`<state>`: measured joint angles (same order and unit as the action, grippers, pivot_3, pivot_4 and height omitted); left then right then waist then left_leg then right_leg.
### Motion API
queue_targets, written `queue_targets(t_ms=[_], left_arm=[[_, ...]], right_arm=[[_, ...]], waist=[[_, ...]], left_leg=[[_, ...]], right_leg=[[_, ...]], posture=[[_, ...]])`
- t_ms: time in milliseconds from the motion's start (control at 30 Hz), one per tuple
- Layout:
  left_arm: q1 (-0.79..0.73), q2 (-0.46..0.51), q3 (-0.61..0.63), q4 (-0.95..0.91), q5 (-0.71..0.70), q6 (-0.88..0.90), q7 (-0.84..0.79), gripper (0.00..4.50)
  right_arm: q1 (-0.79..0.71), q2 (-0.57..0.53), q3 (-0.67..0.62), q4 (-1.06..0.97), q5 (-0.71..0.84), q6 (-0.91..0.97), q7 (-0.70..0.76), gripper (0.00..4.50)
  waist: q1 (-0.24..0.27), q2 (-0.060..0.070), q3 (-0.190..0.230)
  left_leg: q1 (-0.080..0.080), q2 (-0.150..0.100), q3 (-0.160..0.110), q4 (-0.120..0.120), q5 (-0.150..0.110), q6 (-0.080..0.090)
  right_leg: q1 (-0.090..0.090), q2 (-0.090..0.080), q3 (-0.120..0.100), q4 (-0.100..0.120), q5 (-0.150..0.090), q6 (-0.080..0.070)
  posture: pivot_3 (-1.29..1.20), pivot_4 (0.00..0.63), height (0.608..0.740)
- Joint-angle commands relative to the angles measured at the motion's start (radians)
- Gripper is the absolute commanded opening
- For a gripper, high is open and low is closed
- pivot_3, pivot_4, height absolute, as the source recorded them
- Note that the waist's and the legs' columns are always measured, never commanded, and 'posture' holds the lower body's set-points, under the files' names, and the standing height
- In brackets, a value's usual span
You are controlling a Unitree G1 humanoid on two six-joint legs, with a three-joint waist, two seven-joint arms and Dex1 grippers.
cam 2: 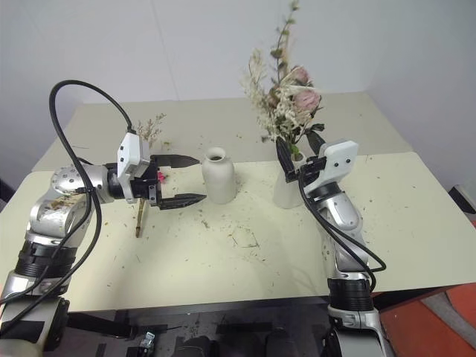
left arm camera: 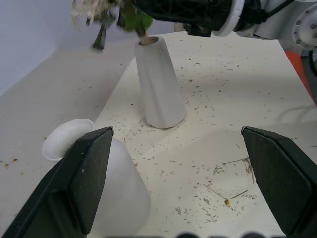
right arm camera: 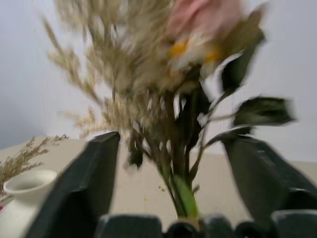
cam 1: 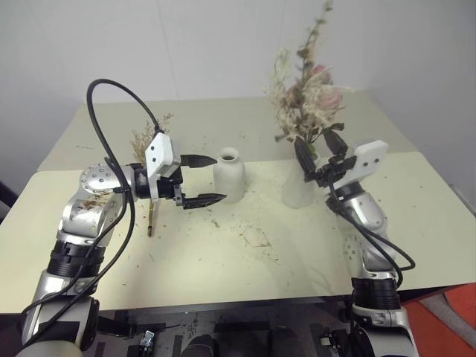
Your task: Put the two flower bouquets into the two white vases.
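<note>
Left of the bottle-shaped vase (cam 1: pixel 229 174), the slim dried-grass bunch (cam 1: pixel 149 152) lies on the table (cam 1: pixel 416 223), its tan tips pointing away from the robot and its stem end nearer, partly hidden behind the left gripper (cam 1: pixel 199 179). That gripper hovers just left of the bottle-shaped vase, jaws spread wide and holding nothing, pointing at the vase. The vase stands upright with nothing in its neck. Right of it, a short way off, stands the taller cone vase (left arm camera: pixel 157 84), and the fuller bouquet (cam 1: pixel 306 93) of cream sprigs, green leaves and pink roses rises from its mouth. Right of the bottle-shaped vase too, the right gripper (cam 1: pixel 318 158) sits at the bouquet's stems just above the cone vase's rim, jaws apart on either side of them, not pinching.
</note>
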<state>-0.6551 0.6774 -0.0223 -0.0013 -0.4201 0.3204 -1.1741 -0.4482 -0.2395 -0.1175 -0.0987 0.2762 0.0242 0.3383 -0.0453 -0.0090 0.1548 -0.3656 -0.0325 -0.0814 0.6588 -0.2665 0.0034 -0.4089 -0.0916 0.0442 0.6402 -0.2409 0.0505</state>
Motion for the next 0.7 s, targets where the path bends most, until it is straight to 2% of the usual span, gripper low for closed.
queue_targets(t_ms=[33, 200, 333, 400, 533, 633, 700], left_arm=[[-0.011, 0.012, 0.020, -0.013, 0.001, -0.020, -0.002, 4.50], [0.028, 0.028, 0.041, -0.045, -0.005, 0.003, 0.026, 4.50], [0.061, 0.027, 0.089, -0.091, -0.028, 0.075, 0.120, 4.50], [0.108, 0.023, 0.127, -0.150, -0.034, 0.162, 0.223, 4.50], [0.183, 0.004, 0.164, -0.274, -0.048, 0.332, 0.382, 4.50], [0.215, -0.046, 0.192, -0.393, -0.057, 0.557, 0.579, 4.50], [0.206, -0.116, 0.196, -0.466, -0.008, 0.742, 0.760, 4.50]], right_arm=[[0.036, -0.039, 0.009, -0.113, -0.009, 0.054, 0.006, 4.48], [0.137, -0.098, -0.034, -0.216, -0.029, 0.136, -0.032, 4.48], [0.218, -0.196, -0.076, -0.347, 0.045, 0.234, 0.042, 4.48], [0.291, -0.318, -0.113, -0.439, 0.106, 0.323, 0.144, 4.48], [0.360, -0.472, -0.172, -0.533, 0.254, 0.459, 0.261, 4.48], [0.368, -0.575, -0.182, -0.594, 0.330, 0.518, 0.350, 4.48], [0.322, -0.615, -0.161, -0.613, 0.374, 0.540, 0.382, 4.48]], waist=[[0.000, 0.000, 0.000], [0.001, 0.000, 0.000], [0.002, 0.000, 0.000], [0.003, 0.000, 0.000], [0.002, -0.001, 0.000], [0.005, -0.003, 0.001], [0.007, -0.004, 0.002]], left_leg=[[0.000, 0.000, 0.000, 0.000, 0.000, 0.000], [0.000, 0.000, 0.000, 0.000, 0.000, 0.000], [0.000, 0.000, 0.000, 0.000, 0.000, 0.000], [0.000, 0.000, 0.000, 0.000, 0.000, 0.000], [0.002, 0.001, -0.001, 0.000, -0.002, 0.003], [0.006, 0.001, 0.000, 0.000, -0.002, 0.003], [0.009, 0.002, 0.000, 0.000, -0.002, 0.003]], right_leg=[[0.000, 0.000, 0.000, 0.000, 0.000, 0.000], [0.000, 0.000, 0.000, 0.000, 0.000, 0.000], [0.001, 0.000, 0.000, 0.000, 0.000, 0.000], [0.001, 0.000, 0.000, -0.001, 0.000, 0.000], [0.005, 0.000, -0.001, -0.009, -0.001, 0.001], [0.009, 0.000, 0.000, -0.009, 0.000, 0.001], [0.013, 0.001, -0.001, -0.010, -0.001, 0.001]], posture=[[0.00, 0.150, 0.740], [0.00, 0.150, 0.740], [0.00, 0.150, 0.740], [0.00, 0.150, 0.740], [0.00, 0.150, 0.740], [0.00, 0.150, 0.740], [0.00, 0.150, 0.740]])
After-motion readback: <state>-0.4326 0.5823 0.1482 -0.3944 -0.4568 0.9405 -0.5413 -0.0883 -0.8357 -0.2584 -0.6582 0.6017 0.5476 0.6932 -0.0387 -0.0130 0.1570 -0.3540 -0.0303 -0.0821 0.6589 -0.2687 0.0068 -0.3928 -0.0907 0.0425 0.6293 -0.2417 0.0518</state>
